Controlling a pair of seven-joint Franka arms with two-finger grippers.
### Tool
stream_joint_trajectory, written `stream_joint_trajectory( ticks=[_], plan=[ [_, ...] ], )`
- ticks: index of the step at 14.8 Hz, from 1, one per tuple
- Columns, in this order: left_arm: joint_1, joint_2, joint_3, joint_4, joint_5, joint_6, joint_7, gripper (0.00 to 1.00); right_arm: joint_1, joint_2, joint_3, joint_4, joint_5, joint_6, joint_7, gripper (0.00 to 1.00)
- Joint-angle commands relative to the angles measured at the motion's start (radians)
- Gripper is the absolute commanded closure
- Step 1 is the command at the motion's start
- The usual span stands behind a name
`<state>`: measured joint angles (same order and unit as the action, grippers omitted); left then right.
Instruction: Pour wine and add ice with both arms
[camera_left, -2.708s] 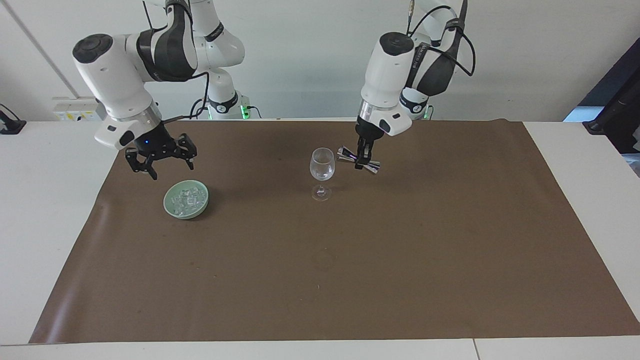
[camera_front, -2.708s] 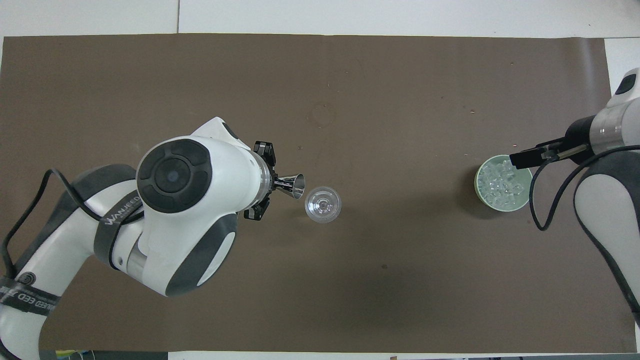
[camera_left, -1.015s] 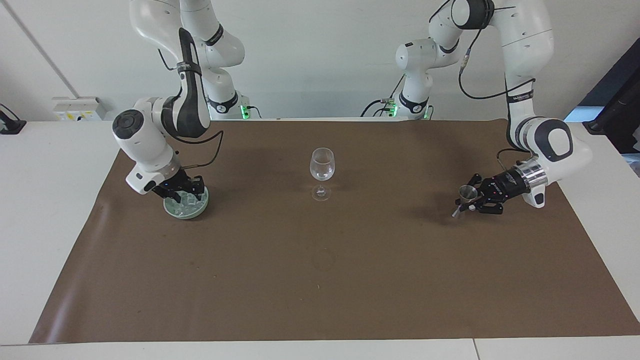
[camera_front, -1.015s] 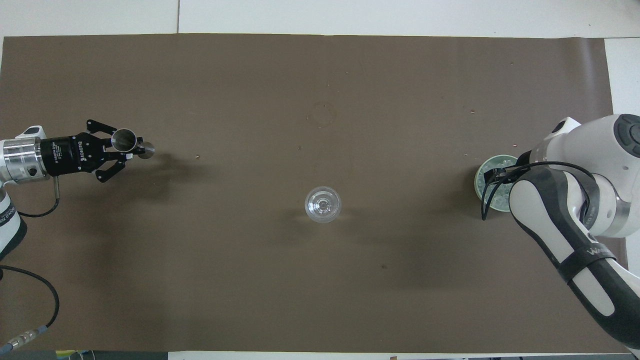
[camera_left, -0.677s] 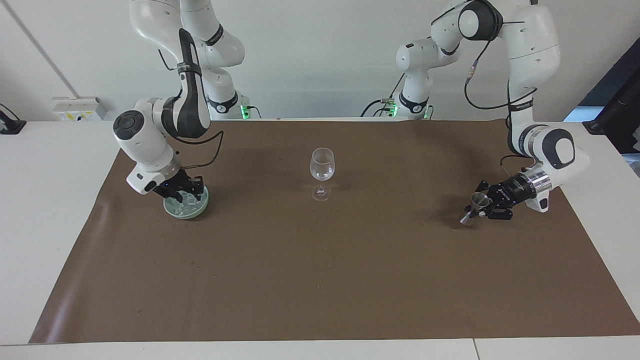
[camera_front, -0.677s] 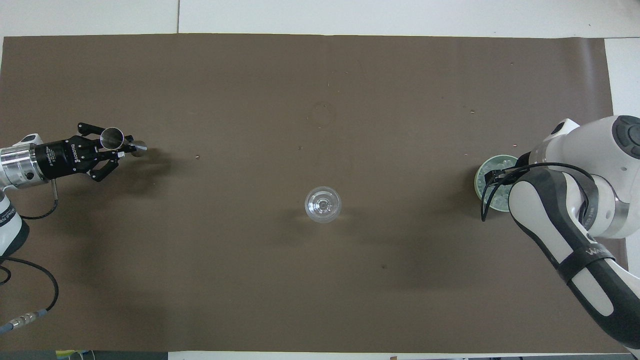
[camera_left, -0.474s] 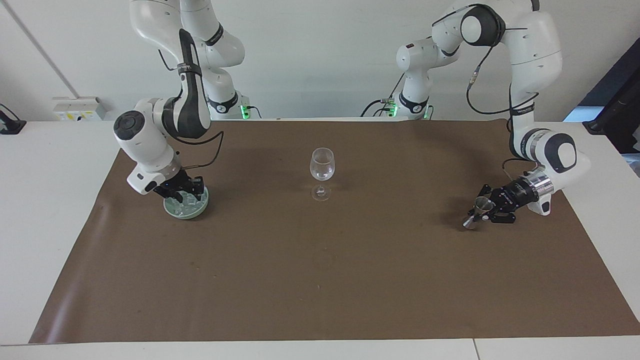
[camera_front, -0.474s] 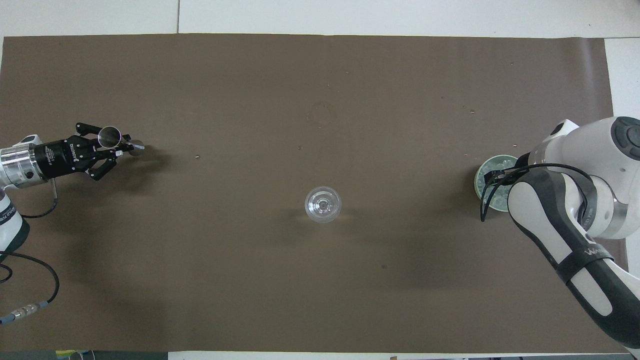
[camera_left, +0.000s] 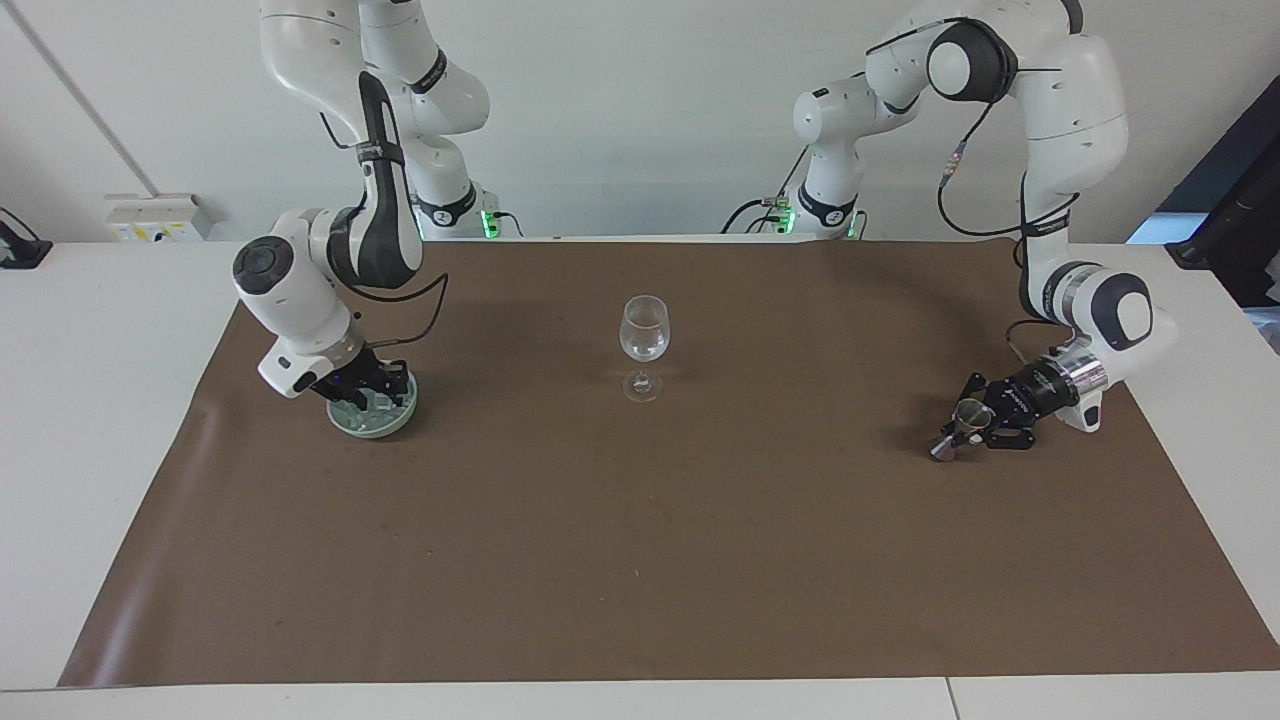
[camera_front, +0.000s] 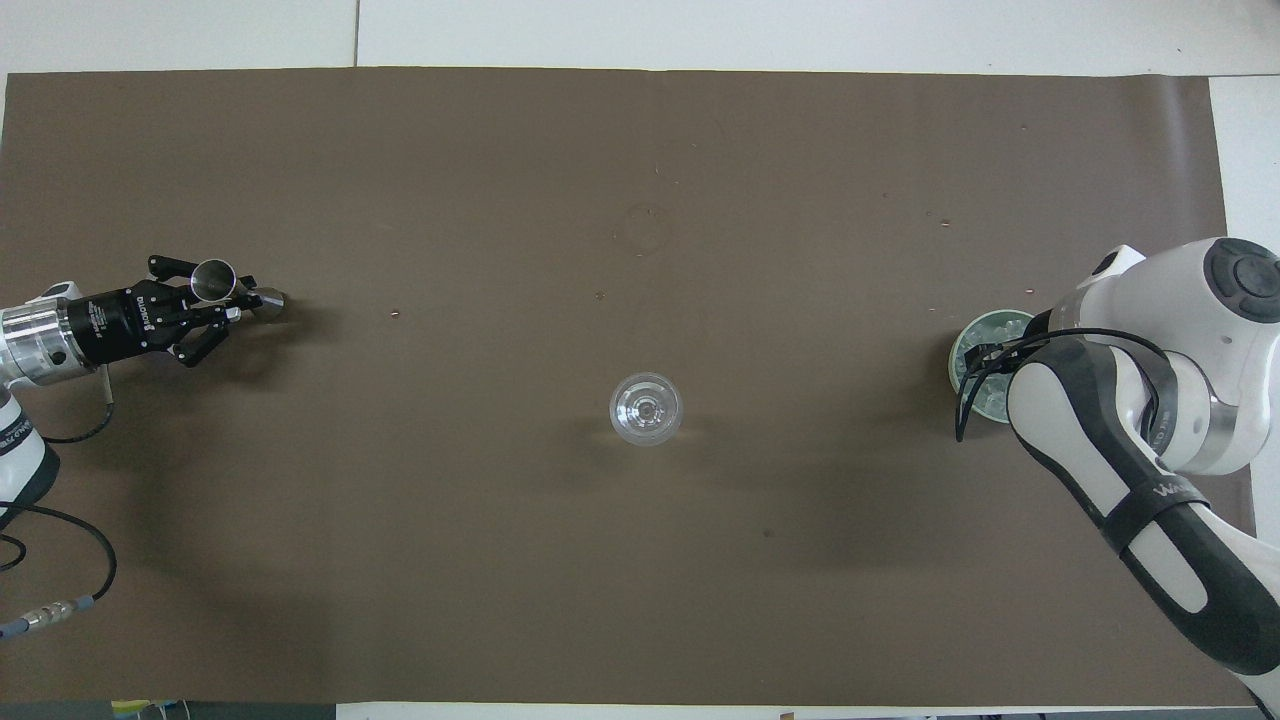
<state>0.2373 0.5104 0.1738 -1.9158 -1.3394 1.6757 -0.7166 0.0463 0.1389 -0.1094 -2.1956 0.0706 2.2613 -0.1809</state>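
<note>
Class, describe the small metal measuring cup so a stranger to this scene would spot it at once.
Start at the brown mat, at the left arm's end. There the left gripper holds the metal measuring cup tilted. It alone is shiny steel and hourglass-shaped.

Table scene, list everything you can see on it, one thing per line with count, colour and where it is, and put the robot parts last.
Table: one, white, under everything.
Mat: one, brown, covering most of the table.
Wine glass: one, clear, upright at the middle of the mat.
Bowl: one, pale green, toward the right arm's end of the table.
Ice: a heap of clear whitish cubes, in the bowl.
Jigger: one, silver metal, tilted, toward the left arm's end of the table, its lower end at the mat.
Right gripper: one, black, down in the bowl among the ice.
Left gripper: one, black, shut on the jigger, low over the mat.
</note>
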Motion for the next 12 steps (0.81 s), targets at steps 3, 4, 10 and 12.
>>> stream_joint_trajectory(
  ticks=[3,4,10,12],
  plan=[
    [0.010,0.002,-0.005,-0.011,-0.015,0.006,-0.001,0.00,-0.006,-0.004,0.007,-0.001,0.002,-0.003,0.008,0.50],
    [0.010,0.002,-0.005,-0.011,-0.015,0.004,-0.001,0.00,-0.006,-0.004,0.007,-0.001,0.002,-0.003,0.008,0.53],
    [0.008,-0.010,0.006,0.061,0.227,0.018,0.003,0.00,-0.002,-0.004,0.007,-0.001,0.000,-0.003,0.008,0.81],
    [0.010,-0.016,0.016,0.093,0.294,0.018,0.002,0.00,0.000,-0.005,0.007,-0.003,-0.002,-0.003,0.008,0.97]
  ],
)
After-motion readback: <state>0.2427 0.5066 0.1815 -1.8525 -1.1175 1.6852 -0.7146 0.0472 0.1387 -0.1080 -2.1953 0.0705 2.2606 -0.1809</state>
